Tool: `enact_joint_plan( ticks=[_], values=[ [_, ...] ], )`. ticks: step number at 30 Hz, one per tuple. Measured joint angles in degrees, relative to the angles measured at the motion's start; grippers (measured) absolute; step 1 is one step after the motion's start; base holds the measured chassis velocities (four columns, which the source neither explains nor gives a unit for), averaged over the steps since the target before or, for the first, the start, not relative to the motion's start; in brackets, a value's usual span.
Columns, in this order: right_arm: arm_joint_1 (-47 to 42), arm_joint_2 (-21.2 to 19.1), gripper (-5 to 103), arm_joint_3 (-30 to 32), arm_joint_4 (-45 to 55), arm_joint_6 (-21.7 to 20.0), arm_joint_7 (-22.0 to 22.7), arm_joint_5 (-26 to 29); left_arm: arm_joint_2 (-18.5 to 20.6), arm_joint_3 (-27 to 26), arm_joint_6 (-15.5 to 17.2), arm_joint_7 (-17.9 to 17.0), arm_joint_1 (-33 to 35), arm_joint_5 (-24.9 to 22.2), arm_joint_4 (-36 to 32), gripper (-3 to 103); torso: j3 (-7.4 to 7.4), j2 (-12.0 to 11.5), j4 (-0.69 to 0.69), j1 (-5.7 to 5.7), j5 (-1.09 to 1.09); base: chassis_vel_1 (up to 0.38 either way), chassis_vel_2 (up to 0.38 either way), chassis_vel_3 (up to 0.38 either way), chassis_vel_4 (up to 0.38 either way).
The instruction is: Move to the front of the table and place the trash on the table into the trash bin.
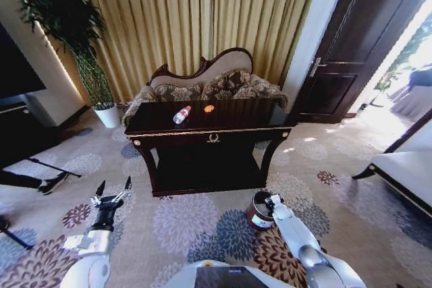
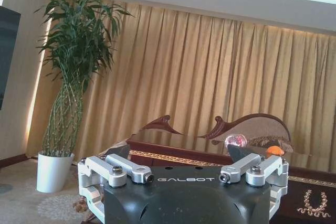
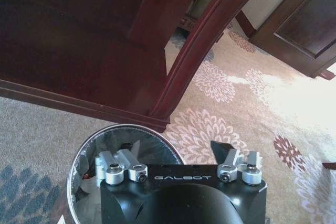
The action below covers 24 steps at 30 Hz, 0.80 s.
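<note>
The table (image 1: 209, 136) stands at 12 o'clock from the robot, across some carpet. The bin (image 1: 258, 210) sits on the floor at 1 o'clock, by the table's front. The bottle (image 1: 181, 114) and an orange bit (image 1: 209, 108) lie on the tabletop. The left gripper (image 1: 114, 187) is low at 10 o'clock, spread wide and empty. The right gripper (image 3: 181, 153) hangs over the bin's rim, spread and empty too. I think the robot is at the step of dropping trash into the bin. Next its right arm must go back to the table for more trash.
</note>
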Motion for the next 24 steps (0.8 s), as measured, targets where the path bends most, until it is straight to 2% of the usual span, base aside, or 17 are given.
enact_joint_plan(
  ticks=[3, 4, 7, 10, 11, 14, 15, 17, 18, 19, 20, 22, 23, 24],
  values=[
    [-0.03, 0.0, 82, 0.01, 0.11, 0.0, 0.09, 0.07, -0.02, 0.0, -0.02, 0.01, 0.02, 0.0, -0.05, 100, 0.0, 0.0, 0.0, 0.0, 0.0, 0.0, 0.0, 0.0, 0.0],
    [-0.15, -0.03, 93, 0.04, 0.58, 0.0, 0.14, 0.6, -0.02, 0.01, -0.03, 0.01, -0.02, 0.0, -0.1, 100, 0.0, 0.0, -0.01, 0.0, 0.0, 0.0, 0.0, 0.0, 0.0],
    [-0.75, -0.2, 97, 0.09, 2.79, -0.01, 0.14, 2.96, 0.0, 0.01, -0.03, 0.01, -0.05, -0.02, -0.16, 100, 0.0, 0.0, -0.01, 0.0, 0.01, 0.0, 0.0, 0.0, 0.0],
    [-4.3, -0.69, 100, 0.7, 16.55, -3.52, 0.01, 15.41, 0.05, 0.11, -0.03, -0.14, -0.32, -0.05, -0.1, 100, 0.0, 0.0, -0.01, 0.0, 0.0, 0.0, 0.0, 0.0, 0.0],
    [-4.3, -0.69, 100, 0.7, 16.55, -3.52, 0.01, 15.41, 0.05, 0.11, -0.03, -0.14, -0.32, -0.05, -0.1, 100, 0.0, 0.0, -0.01, 0.0, 0.0, 0.0, 0.0, 0.0, 0.0],
    [-6.73, -0.36, 100, 2.48, 31.99, -7.74, 0.13, 25.22, 0.03, 0.4, 0.08, -0.3, -0.57, -0.05, 0.1, 100, 0.0, 0.0, -0.01, 0.0, 0.01, 0.0, 0.0, 0.0, 0.0],
    [-6.73, -0.36, 100, 2.48, 31.99, -7.74, 0.13, 25.22, 0.03, 0.4, 0.08, -0.3, -0.57, -0.05, 0.1, 100, 0.0, 0.0, -0.01, 0.0, 0.01, 0.0, 0.0, 0.0, 0.0],
    [-7.9, -0.24, 100, 3.07, 43.14, -9.3, 0.16, 31.39, 0.0, 0.55, 0.27, -0.44, -0.7, 0.01, 0.11, 100, 0.0, 0.0, 0.01, 0.0, -0.03, 0.0, 0.0, 0.0, 0.0],
    [-7.9, -0.24, 100, 3.07, 43.14, -9.3, 0.16, 31.39, 0.0, 0.55, 0.27, -0.44, -0.7, 0.01, 0.11, 100, 0.0, 0.0, 0.01, 0.0, -0.03, 0.0, 0.0, 0.0, 0.0],
    [-8.64, -0.25, 100, 2.99, 49.07, -10.82, 0.18, 35.54, 0.0, 0.6, 0.35, -0.53, -0.78, 0.03, 0.11, 100, 0.0, 0.0, 0.0, 0.0, 0.01, 0.0, 0.0, 0.0, 0.0],
    [-8.64, -0.25, 100, 2.99, 49.07, -10.82, 0.18, 35.54, 0.0, 0.6, 0.35, -0.53, -0.78, 0.03, 0.11, 100, 0.0, 0.0, 0.0, 0.0, 0.01, 0.0, 0.0, 0.0, 0.0],
    [-9.74, -0.12, 100, 2.24, 60.1, -13.43, 0.86, 40.63, 0.03, 0.77, 0.96, -1.43, -0.98, 0.1, -0.02, 100, 0.0, 0.0, 0.0, 0.0, -0.03, 0.0, 0.0, 0.0, 0.0],
    [-9.74, -0.12, 100, 2.24, 60.1, -13.43, 0.86, 40.63, 0.03, 0.77, 0.96, -1.43, -0.98, 0.1, -0.02, 100, 0.0, 0.0, 0.0, 0.0, -0.03, 0.0, 0.0, 0.0, 0.0],
    [-10.17, 0.23, 100, 1.57, 64.11, -14.19, 1.1, 41.23, 0.01, 0.89, 1.45, -2.21, -1.15, 0.11, -0.29, 100, 0.0, 0.0, 0.0, 0.0, 0.0, 0.0, 0.0, 0.0, 0.0]
  ],
)
